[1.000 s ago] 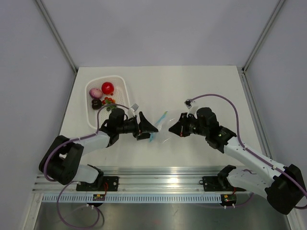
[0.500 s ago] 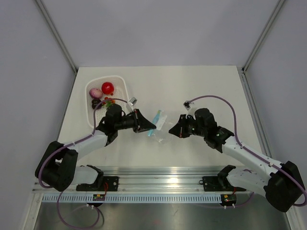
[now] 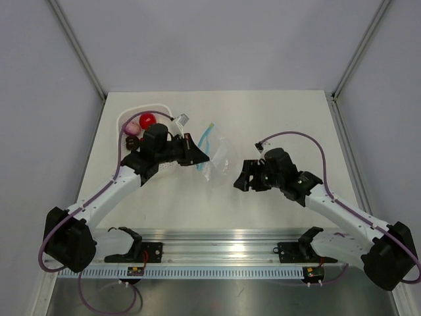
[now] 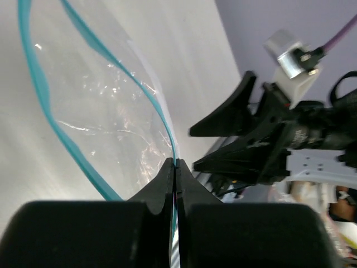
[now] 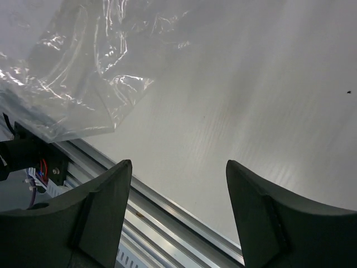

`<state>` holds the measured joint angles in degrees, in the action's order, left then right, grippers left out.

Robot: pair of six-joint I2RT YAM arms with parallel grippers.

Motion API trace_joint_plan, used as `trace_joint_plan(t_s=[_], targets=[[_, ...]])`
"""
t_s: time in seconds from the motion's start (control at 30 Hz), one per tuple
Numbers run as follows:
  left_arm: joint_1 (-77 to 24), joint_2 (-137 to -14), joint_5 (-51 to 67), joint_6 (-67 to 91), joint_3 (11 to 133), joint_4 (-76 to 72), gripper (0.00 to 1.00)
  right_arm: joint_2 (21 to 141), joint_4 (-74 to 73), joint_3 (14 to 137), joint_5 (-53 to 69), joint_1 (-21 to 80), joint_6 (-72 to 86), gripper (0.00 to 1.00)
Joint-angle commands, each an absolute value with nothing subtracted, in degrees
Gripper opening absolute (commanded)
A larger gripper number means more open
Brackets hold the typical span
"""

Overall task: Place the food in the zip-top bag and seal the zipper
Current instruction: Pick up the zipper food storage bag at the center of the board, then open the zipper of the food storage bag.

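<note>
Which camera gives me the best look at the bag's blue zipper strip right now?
Left wrist: the zipper fills the frame, its mouth gaping, with one edge pinched in the left gripper. Top external shows it only as a short blue line. Right wrist shows clear plastic of the bag, no strip.

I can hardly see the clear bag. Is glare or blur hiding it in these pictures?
Top view: even light, sharp; the bag shows only by faint glints and its blue zipper. Left wrist view: white glints on the bag, near black jaws blurred. Right wrist view: strong crinkle glare on the bag, table washed out pale.
</note>
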<state>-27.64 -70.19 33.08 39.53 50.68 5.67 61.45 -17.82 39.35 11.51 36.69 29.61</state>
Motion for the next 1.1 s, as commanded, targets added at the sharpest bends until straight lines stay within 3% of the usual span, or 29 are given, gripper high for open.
trace_joint_plan(t_s=[0.0,0.3,0.53,1.07], targets=[[-29.2,-68.2,24.8,27.3,53.9,16.8,0.0,57.7,-23.7,47.2,5.7,36.5,27.8,0.76],[-32.7,-64.7,18.5,15.3,52.9,20.3,0.0,65.6,-31.3,63.2,1.9,36.6,37.2,0.71],[-35.8,-62.9,16.3,13.7,52.4,19.7,0.0,79.2,-37.7,77.1,-5.5,41.7,42.3,0.73],[-38.9,-63.3,12.7,12.7,52.3,20.4,0.0,88.9,-35.2,83.0,-7.4,48.4,46.9,0.72]])
